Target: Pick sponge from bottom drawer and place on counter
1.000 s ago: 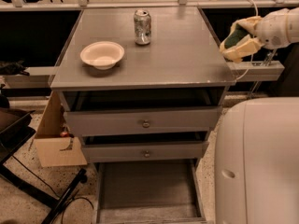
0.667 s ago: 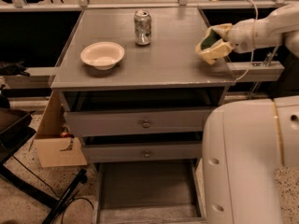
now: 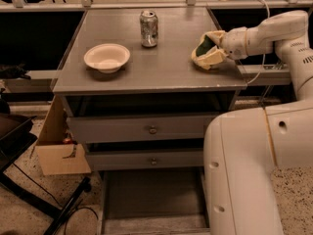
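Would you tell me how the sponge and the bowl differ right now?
The sponge shows dark green; the bowl is cream. The sponge is held in the gripper at the right of the counter; the bowl stands free on its left. The sponge looks smaller. Both are at counter level.

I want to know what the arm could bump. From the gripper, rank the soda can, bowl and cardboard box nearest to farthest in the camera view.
The gripper, opening around the sponge, is over the counter's right edge.
1. Soda can: back middle of the counter.
2. Bowl: counter's left part.
3. Cardboard box: down on the floor, far left.
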